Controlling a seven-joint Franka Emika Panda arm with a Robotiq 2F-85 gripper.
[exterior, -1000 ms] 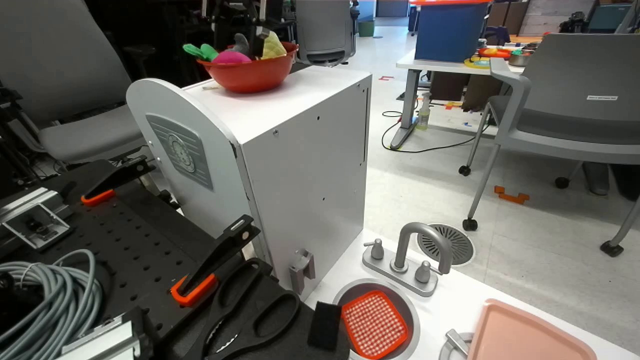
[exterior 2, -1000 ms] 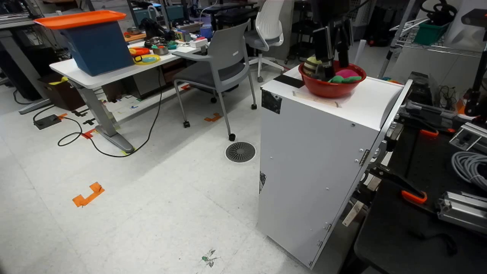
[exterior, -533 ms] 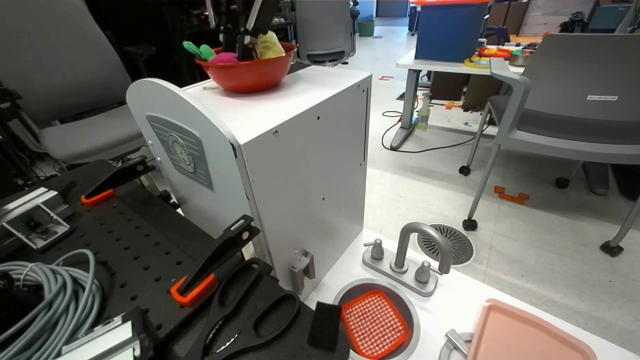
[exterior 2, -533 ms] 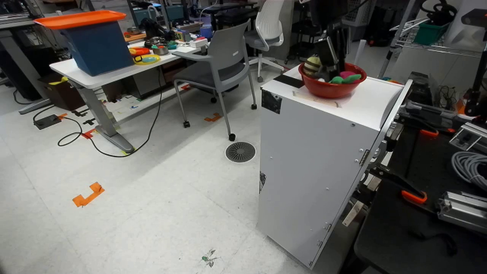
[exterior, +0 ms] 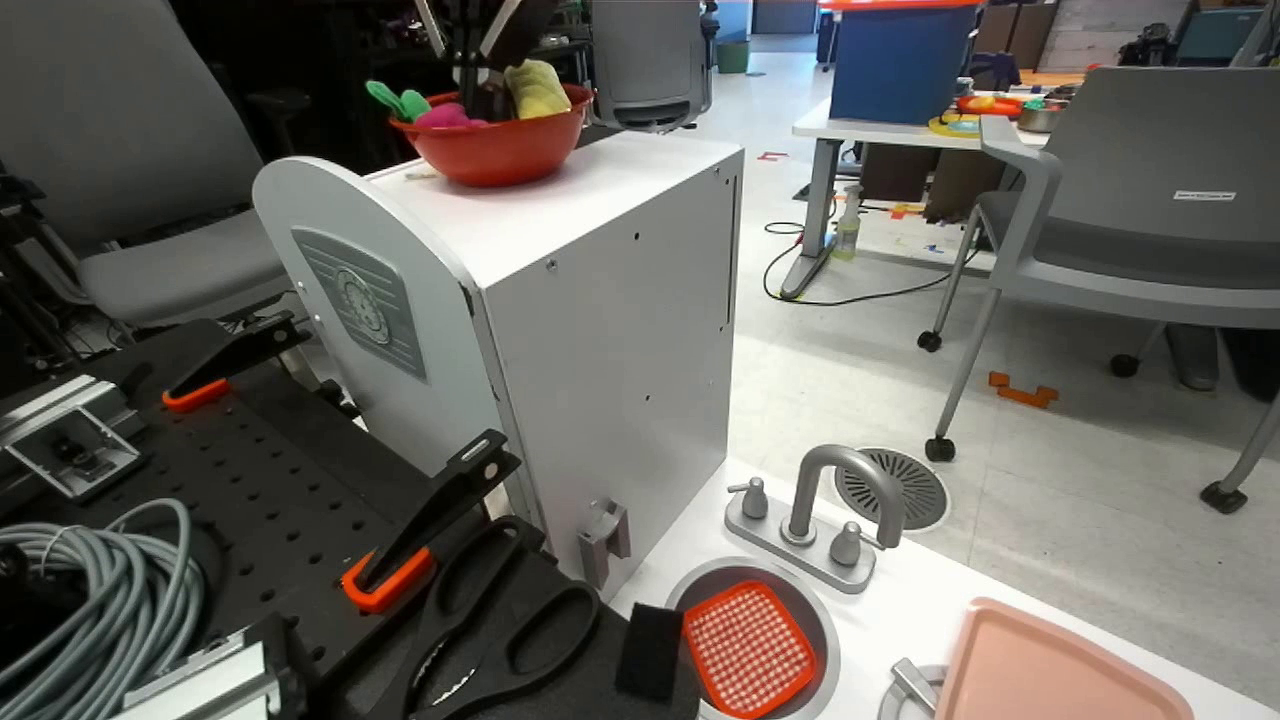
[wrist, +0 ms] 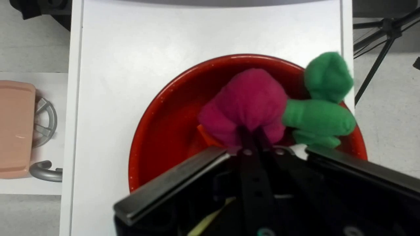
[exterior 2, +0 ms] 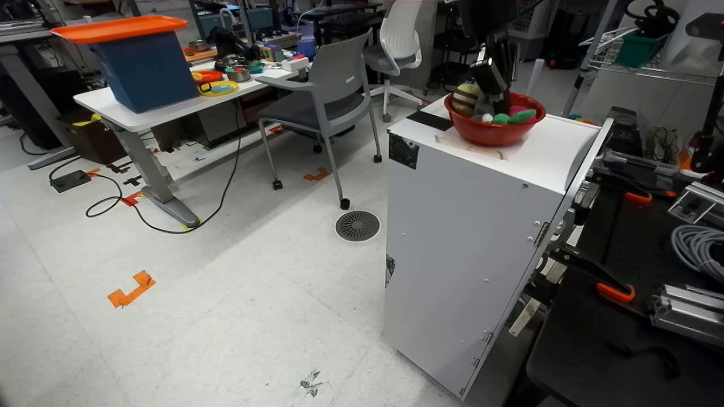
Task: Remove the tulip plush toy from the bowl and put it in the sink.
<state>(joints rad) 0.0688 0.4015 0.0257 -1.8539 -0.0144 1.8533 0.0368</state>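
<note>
- the tulip plush toy (wrist: pixel 252 98): soft matt cloth, puckered in its magenta head
- the bowl (wrist: pixel 157 137): smooth and glossy like plastic, light glinting along its rim
- the gripper (wrist: pixel 251 131): matt black, with smooth bars of dull, metal-looking sheen
- the sink (exterior: pixel 805 605): smooth, satin grey
- the orange-red grid basket (exterior: pixel 750 645): plastic by its look
- the pink tray (exterior: pixel 1055 670): smooth plastic look, faint sheen
- the faucet (exterior: pixel 805 500): satin grey, metal or plastic, cannot tell which
- the cabinet (exterior: pixel 620 320): smooth white panels, a soft shine on top
- the floor (exterior 2: pixel 243 316): smooth and pale, with a polished gleam
</note>
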